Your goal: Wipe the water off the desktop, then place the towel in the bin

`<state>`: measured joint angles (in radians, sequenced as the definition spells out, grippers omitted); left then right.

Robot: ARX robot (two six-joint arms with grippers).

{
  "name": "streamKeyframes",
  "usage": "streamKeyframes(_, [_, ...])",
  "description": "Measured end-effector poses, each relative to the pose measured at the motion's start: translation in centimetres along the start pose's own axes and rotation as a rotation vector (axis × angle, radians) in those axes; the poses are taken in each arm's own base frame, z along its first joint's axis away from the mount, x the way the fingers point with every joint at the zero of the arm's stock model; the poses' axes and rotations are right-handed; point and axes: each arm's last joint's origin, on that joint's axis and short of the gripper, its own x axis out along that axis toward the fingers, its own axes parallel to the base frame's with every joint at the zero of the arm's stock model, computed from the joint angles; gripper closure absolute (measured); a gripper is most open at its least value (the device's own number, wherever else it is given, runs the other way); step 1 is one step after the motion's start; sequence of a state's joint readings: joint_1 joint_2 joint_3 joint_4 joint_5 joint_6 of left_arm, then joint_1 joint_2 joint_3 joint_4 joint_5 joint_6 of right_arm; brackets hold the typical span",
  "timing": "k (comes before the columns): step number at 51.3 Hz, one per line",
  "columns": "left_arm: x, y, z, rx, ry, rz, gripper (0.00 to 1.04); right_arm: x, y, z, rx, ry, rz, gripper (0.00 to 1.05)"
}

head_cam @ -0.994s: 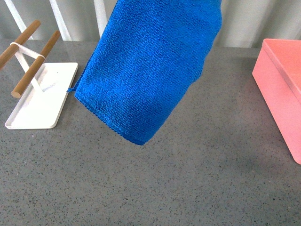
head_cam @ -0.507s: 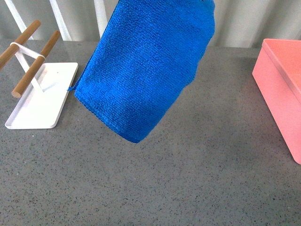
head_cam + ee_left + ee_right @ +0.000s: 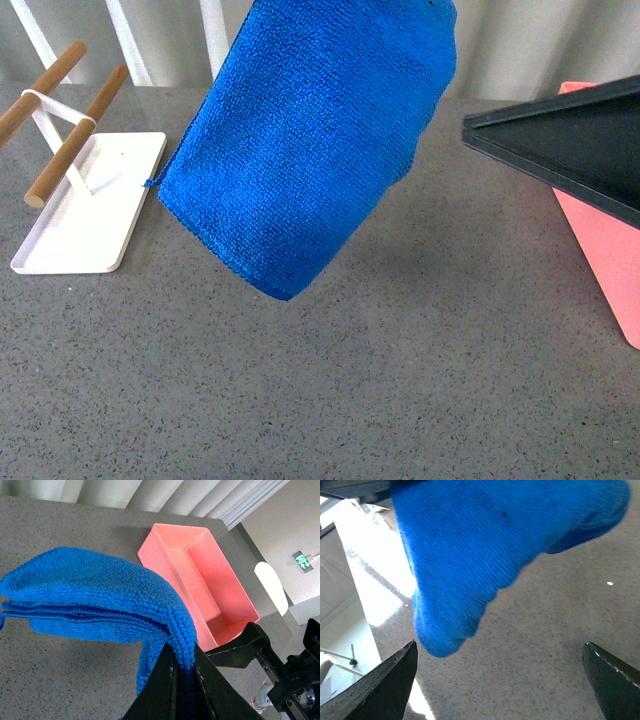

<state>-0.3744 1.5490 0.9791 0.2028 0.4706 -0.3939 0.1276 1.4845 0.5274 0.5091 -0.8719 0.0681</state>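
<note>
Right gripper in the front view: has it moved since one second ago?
Yes. The right gripper has come in from the right, now covering part of the bin.

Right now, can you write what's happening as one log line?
left claw: shut on towel | right claw: open | towel: held above desktop | bin: empty

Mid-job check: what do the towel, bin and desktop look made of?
Towel: soft microfibre-like cloth, bright blue, with a fuzzy looped pile showing at its folded edges.
Bin: probably moulded plastic, salmon pink, with smooth matte walls and a thin rim.
Desktop: stone or a stone-look composite, dark grey with fine pale and black speckles. I cannot tell which.
</note>
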Motion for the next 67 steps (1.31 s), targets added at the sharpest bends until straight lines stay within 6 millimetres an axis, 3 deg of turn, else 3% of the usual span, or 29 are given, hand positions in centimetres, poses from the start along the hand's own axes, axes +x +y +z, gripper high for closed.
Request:
streamKeyframes(15, [0.0, 0.0, 0.0, 0.000, 0.000, 0.000, 1.01, 5.1, -0.2, 0.2, 0.010, 0.024, 0.079, 0.07])
streamKeyframes(34, [0.0, 0.0, 0.0, 0.000, 0.000, 0.000, 1.01, 9.9, -0.6, 2.7, -0.008, 0.000, 0.135, 0.07])
streamKeyframes(59, [0.0, 0.0, 0.0, 0.001, -0.001, 0.003, 1.01, 11.3, 0.3, 3.5, -0.031, -0.057, 0.160, 0.65])
streamKeyframes(67, [0.0, 0.0, 0.0, 0.001, -0.002, 0.005, 1.01, 11.4, 0.2, 3.5, -0.024, -0.062, 0.140, 0.90])
